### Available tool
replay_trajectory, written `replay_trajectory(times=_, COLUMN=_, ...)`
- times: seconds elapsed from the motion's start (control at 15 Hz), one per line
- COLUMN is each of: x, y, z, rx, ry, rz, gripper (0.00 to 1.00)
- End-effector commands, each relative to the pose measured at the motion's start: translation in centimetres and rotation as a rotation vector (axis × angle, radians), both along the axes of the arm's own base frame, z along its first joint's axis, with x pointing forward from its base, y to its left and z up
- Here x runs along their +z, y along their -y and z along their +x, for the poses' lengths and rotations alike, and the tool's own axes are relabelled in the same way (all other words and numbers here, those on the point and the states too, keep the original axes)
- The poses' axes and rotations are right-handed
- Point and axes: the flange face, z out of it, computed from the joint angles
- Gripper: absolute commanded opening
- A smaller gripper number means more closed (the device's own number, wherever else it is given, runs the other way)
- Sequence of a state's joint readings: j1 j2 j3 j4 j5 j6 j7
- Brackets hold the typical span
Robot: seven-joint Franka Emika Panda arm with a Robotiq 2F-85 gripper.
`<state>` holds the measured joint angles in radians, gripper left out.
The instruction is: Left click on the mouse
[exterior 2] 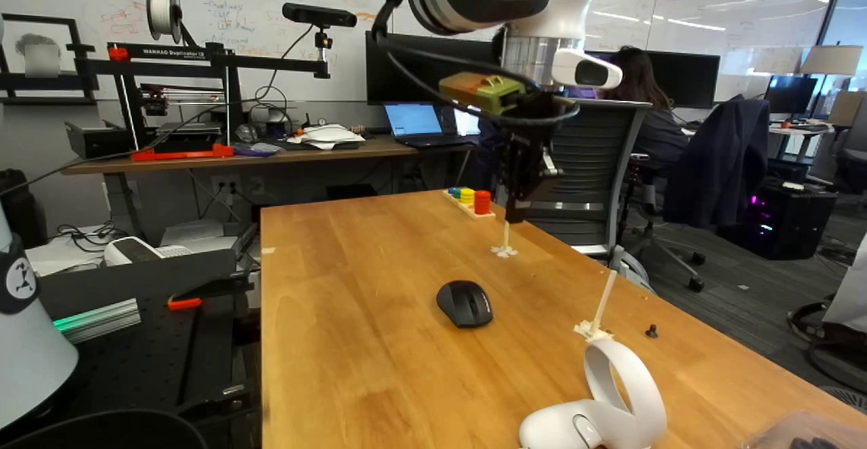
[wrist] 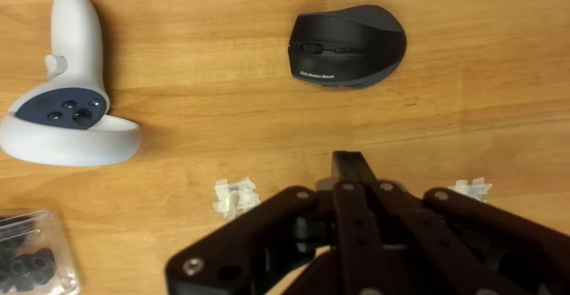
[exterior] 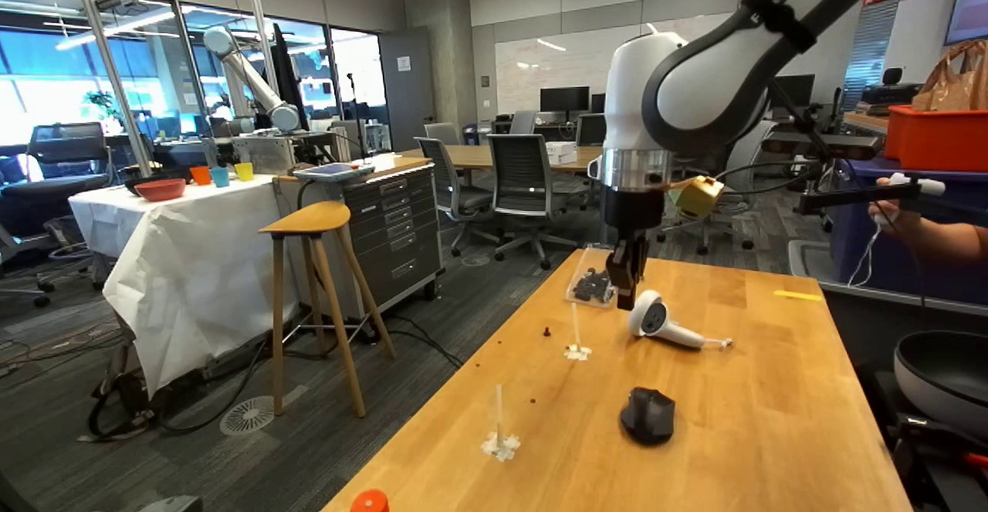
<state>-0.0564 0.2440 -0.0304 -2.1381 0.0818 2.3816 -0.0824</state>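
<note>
- Wireless mouse (wrist: 347, 48), wrist view: it lies flat on the wooden tabletop (wrist: 200, 86), apart from the Robotiq gripper (wrist: 349, 161), whose jaws meet with nothing seen between them, probably to make one narrow tip for pressing. By its facing, the left button (wrist: 307, 65) should be on the lettered side, nearer that tip. The frame crops the clear plastic box (wrist: 66, 259).
- In an exterior view, thin sticks (exterior: 499, 411) stand near the mouse, apparently taped at the foot against tipping. The VR controller (exterior: 679, 333) lies beyond, apart from it. From here the mouse is a dark lump, its buttons hard to make out.
- In an exterior view, the stacking toy (exterior 2: 469, 198) sits at the tabletop's far end; the gripper points downward, suiting a straight press. Its tip overlaps a stick, leaving its height uncertain.
</note>
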Motion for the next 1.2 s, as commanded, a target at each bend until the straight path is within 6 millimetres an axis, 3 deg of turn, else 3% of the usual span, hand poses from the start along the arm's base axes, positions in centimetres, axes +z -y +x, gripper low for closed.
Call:
replay_trajectory(times=0.0, x=5.1, y=0.8, z=-0.3, rx=0.001, ry=0.005, rz=0.048, gripper=0.03)
replay_trajectory(times=0.33, x=9.1, y=1.3, z=-1.0, rx=-0.002, ry=-0.039, rz=0.108, gripper=0.03)
replay_trajectory(times=0.67, x=10.8, y=2.0, z=-2.0, rx=0.003, ry=-0.166, rz=0.154, gripper=0.06)
replay_trajectory(times=0.73, x=10.9, y=2.2, z=-2.2, rx=0.006, ry=-0.193, rz=0.162, gripper=0.29)
replay_trajectory(times=0.87, x=11.1, y=2.4, z=-2.4, rx=0.001, ry=-0.228, rz=0.166, gripper=0.31)
replay_trajectory(times=1.13, x=11.5, y=2.5, z=-2.6, rx=0.005, ry=-0.266, rz=0.175, gripper=0.62)
